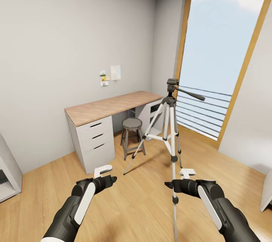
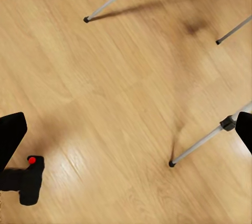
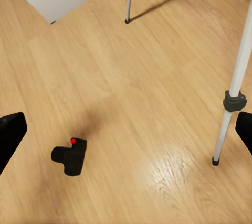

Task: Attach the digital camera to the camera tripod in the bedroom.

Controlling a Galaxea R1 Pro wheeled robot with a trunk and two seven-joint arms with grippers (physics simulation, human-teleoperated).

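Left gripper (image 1: 102, 169) — fingers (image 2: 10, 135) apart, nothing between them, held low over the floor (image 1: 143, 200). In the left wrist view one dark fingertip sits at each side edge, planks and a tripod foot showing between.

Right gripper (image 1: 187, 172) — fingers (image 3: 10, 136) likewise apart and empty, hovering just beside the nearest tripod leg.

Digital camera (image 3: 71, 156) — small black box with a red dot on top and a short lens bump, lying on the wood floor, well apart from the tripod head. In the right wrist view it sits between the two fingertips, nearer one of them; in the left wrist view it (image 2: 27, 180) lies just beside one fingertip. Touched by neither gripper.

Camera tripod (image 1: 169, 128) — standing upright on three spread silver-white legs with black feet, dark head on top, long black pan handle sticking out toward the window (image 1: 221, 56). Head bare. One leg comes down between the two arms.

Stool (image 1: 132, 136) — short, grey seat, standing between tripod and desk.

Desk (image 1: 94, 140) — white drawers, wooden tabletop (image 1: 109, 106), against the wall (image 1: 68, 45). Small papers (image 1: 115, 72) pinned above it.

Window — tall, wood-framed, sky and railing behind.
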